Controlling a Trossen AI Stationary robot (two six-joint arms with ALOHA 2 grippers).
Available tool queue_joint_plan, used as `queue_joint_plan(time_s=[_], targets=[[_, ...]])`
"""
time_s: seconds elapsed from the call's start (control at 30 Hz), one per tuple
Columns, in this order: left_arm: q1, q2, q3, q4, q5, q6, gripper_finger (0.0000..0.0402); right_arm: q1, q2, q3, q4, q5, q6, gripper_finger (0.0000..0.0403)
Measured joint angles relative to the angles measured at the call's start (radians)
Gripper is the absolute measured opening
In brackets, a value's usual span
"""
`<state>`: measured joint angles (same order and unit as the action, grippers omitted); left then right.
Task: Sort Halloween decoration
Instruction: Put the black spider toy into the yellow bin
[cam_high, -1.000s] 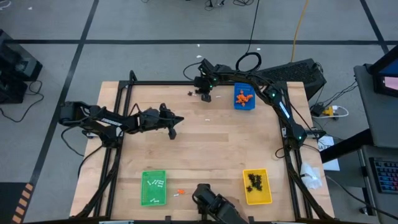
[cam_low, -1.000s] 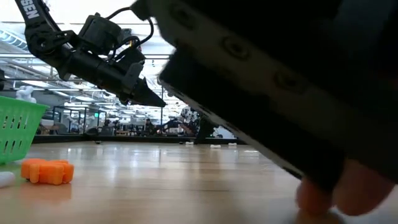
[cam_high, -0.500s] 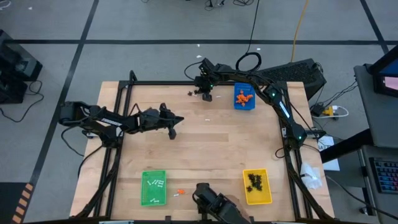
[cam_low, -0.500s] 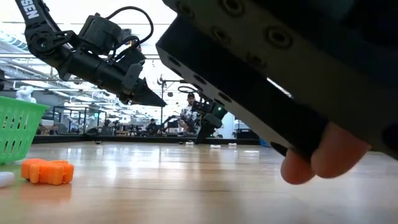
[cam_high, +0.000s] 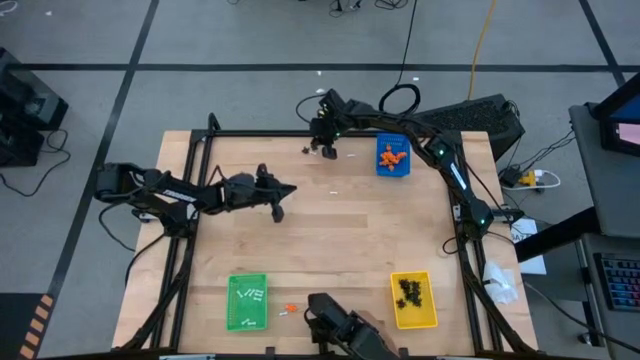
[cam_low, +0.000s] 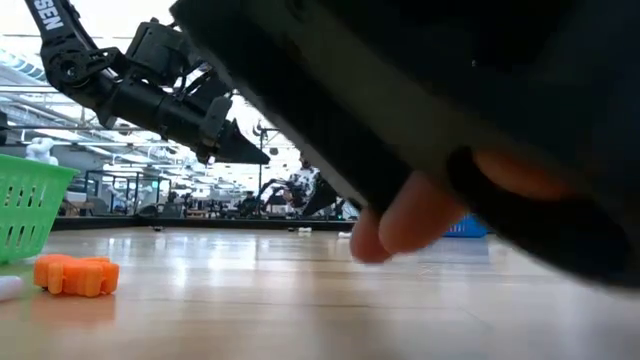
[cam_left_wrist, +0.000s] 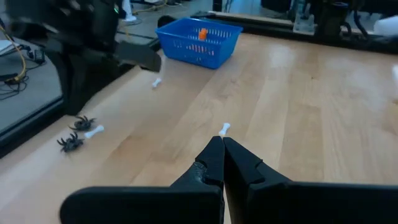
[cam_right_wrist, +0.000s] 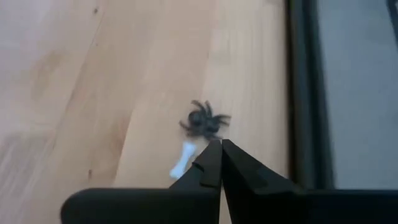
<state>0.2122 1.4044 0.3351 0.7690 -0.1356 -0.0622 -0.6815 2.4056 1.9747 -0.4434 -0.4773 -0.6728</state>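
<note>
Near the table's far edge, the right gripper has edged further toward a black spider and white bone, fingers pressed together, holding nothing. Left gripper hangs mid-table, likewise closed and empty. Pickup looks imminent; sorting unfinished.

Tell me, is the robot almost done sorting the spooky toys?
Mostly. Orange lumps fill the blue tray, spiders the yellow tray, bones the green tray. The shut right gripper hovers by a spider and bone. An orange lump also waits.
</note>
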Motion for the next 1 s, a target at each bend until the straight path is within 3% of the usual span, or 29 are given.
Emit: queue_joint_plan(time_s=[0.33,0.67,1.0], targets=[[0.039,0.0,0.0,0.008,0.0,-0.003,0.0,-0.013,0.015,0.0,-0.016,-0.018,0.036,0.0],[0.042,0.0,0.0,0.009,0.0,-0.003,0.0,-0.012,0.014,0.021,-0.075,0.062,0.076,0.0],[0.043,0.0,0.0,0.01,0.0,-0.003,0.0,-0.01,0.015,0.02,-0.073,0.056,0.061,0.0]])
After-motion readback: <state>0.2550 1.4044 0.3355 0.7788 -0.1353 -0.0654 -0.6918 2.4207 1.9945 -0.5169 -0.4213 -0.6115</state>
